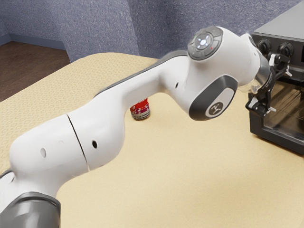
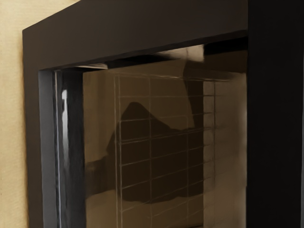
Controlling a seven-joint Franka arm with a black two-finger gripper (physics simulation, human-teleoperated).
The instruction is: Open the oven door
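The door is at the exterior view's right, on the front of the oven, and appears closed. It lies directly ahead of the gripper, glass facing back toward the arm; its long axis appears to run level across the oven front, crosswise to the reach. The gripper's two fingers stand apart, one above the other, with nothing between them. A handle cannot be identified with certainty; the next move calls for locating its edge before closing. A rack is visible through the glass. Knobs sit above the door. A can stands on the table, well apart.
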